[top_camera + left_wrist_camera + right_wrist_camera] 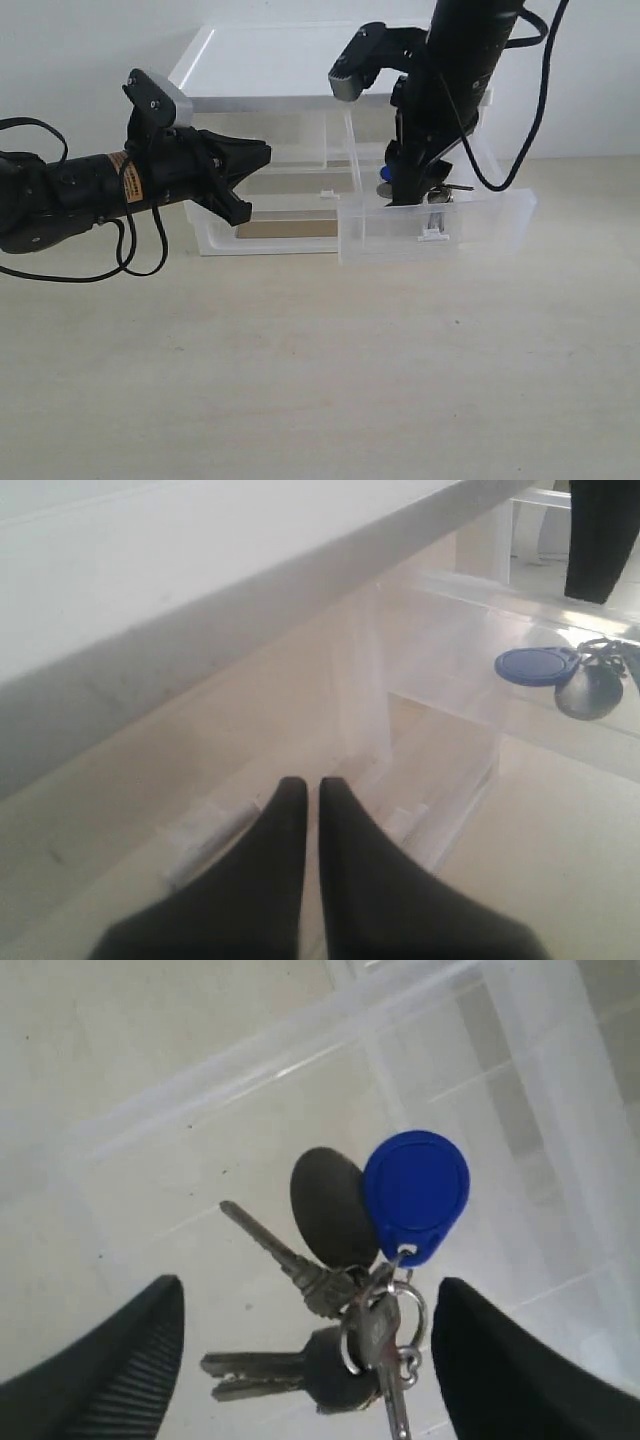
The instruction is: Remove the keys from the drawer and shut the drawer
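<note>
1. We judge the grasp is next: lower the right gripper (pixel 310 1330) straight over the keys (pixel 355 1300), which lie on the floor of the pulled-out drawer (pixel 470 225). Straddle the ring cluster, not just the blue fob (pixel 417 1195).
2. Its jaws stand wide apart, empty, with the keys between them.
3. The left gripper (pixel 303 792) is pinched nearly together, empty, beside the drawer unit (pixel 250 70).

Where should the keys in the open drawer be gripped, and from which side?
Likely take the small bunch of silver-grey metal keys at its ring, coming down from above: the bunch lies flat on the floor of the translucent plastic drawer, whose walls block the sides.
</note>
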{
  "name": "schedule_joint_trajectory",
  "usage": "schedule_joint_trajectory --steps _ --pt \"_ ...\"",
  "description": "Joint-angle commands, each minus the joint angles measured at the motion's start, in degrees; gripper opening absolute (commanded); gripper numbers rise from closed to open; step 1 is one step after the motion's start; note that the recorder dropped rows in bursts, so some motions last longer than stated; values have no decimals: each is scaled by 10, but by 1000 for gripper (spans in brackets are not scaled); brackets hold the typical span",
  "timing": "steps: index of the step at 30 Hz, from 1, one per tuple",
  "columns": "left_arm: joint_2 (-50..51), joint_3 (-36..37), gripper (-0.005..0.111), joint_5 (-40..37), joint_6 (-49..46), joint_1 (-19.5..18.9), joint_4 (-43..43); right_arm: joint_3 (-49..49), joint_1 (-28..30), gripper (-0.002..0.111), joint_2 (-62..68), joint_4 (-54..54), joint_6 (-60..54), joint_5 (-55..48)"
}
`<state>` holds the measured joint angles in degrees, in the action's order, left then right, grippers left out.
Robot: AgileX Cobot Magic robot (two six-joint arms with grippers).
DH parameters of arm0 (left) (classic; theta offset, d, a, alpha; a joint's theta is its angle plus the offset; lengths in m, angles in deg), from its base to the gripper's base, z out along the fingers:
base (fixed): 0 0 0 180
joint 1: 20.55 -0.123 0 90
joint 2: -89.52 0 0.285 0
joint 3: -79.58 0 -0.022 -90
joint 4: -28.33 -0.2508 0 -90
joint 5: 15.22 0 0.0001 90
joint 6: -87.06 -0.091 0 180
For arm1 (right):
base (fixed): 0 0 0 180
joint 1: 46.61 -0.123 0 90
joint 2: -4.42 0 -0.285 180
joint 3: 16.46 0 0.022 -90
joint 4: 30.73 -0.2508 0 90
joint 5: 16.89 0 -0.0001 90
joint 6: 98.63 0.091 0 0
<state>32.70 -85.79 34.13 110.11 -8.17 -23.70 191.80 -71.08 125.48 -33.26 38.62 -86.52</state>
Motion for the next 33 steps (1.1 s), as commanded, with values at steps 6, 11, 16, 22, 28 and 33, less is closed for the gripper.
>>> schedule_joint_trajectory --steps 6,11,16,22,28,33 --pt "21 -41 4 -62 9 -11 92 -2 4 70 47 78 7 43" --pt "21 -41 4 -62 5 -11 92 -2 4 48 63 81 32 60" --pt "21 -41 4 -62 5 -11 92 -2 4 1 66 92 12 46" --pt "21 -41 4 -62 5 -11 92 -2 4 0 15 86 0 37" --pt "21 -41 4 -62 5 -11 92 -2 4 0 -37 55 -23 29" --pt "21 -41 4 -62 5 -11 92 -2 4 0 -70 51 -26 21"
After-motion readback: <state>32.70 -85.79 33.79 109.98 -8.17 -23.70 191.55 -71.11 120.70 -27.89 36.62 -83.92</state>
